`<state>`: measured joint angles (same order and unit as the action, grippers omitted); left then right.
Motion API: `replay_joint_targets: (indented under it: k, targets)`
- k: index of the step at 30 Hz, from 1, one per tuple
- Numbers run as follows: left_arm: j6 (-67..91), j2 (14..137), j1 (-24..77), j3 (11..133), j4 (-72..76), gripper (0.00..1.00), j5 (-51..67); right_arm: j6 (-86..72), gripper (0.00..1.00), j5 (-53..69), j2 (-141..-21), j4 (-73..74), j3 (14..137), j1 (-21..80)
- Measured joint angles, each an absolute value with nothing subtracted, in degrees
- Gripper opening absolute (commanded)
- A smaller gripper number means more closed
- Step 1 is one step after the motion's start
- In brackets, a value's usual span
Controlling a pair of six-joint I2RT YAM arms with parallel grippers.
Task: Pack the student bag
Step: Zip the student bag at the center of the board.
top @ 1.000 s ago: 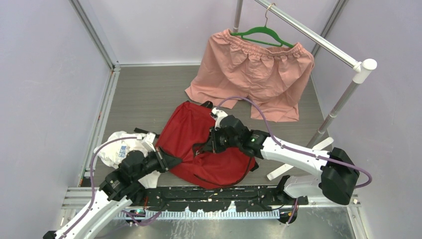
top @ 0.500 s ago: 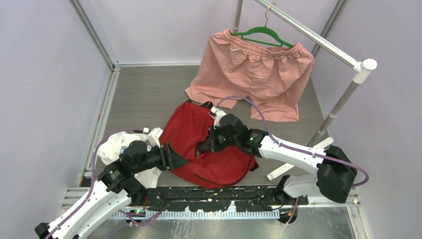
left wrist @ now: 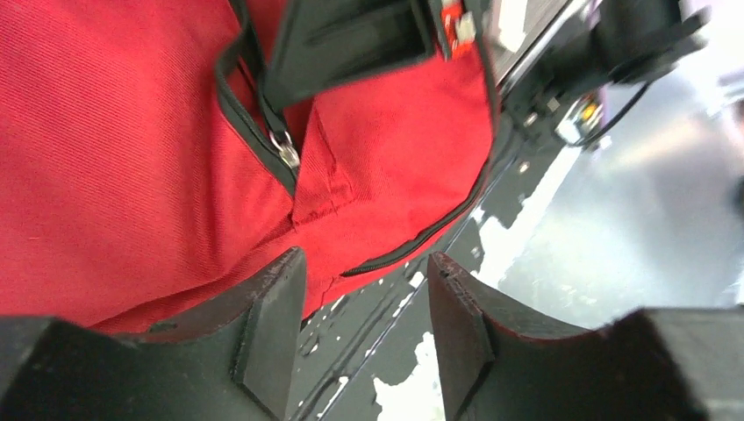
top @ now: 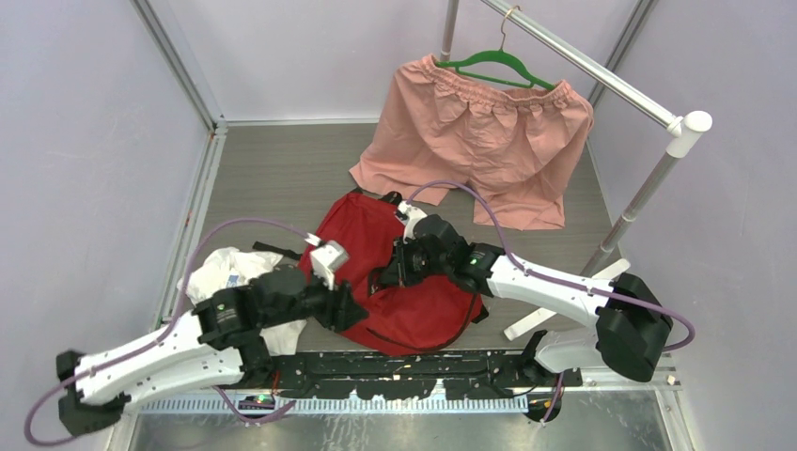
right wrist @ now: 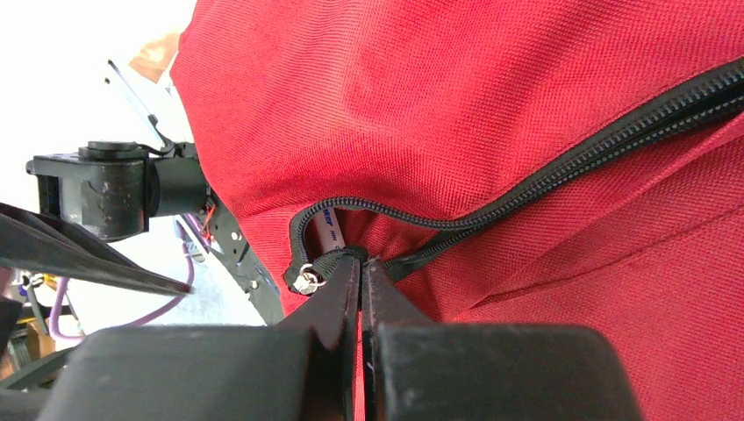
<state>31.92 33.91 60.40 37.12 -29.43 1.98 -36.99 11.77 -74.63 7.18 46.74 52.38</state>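
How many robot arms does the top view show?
2. Left arm at the bag's near-left edge; right arm reaching onto the bag from the right. None seems hidden.

The black zipper pull's (right wrist: 340, 255) end was hidden between the right gripper's (right wrist: 361, 272) pressed-together fingers. At their 11 o'clock, a white printed item (right wrist: 326, 219) inside the large red fabric backpack (right wrist: 526, 105) was too small to identify.

White left arm (top: 160, 352) lies low, angled rightward, its black two-finger left tool (left wrist: 364, 324) partly spread, empty. White right arm (top: 545, 287) stretches leftward, black right tool (right wrist: 360, 267) pinched on a black zipper pull tab (right wrist: 338, 253).
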Motion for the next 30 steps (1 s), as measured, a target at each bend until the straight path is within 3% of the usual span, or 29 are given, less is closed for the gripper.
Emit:
replay_joint_targets:
  k: [5,17,26,30]
  targets:
    - [30.3,42.1,70.5,37.5,-29.9,0.59,-10.1,-37.2,0.01,11.7,-74.6,7.2,46.7,52.4]
    - [30.1,49.1,70.9,38.1,-24.8,0.6,-19.3,-37.2,0.01,11.7,-74.6,7.2,46.7,52.4]
    - [30.9,53.7,70.9,38.1,-21.9,0.48,-19.6,-37.5,0.01,11.7,-74.6,7.1,46.7,52.4]
    - [31.0,54.3,70.9,38.1,-21.9,0.35,-19.6,-37.5,0.01,11.7,-74.6,7.0,46.7,52.4]
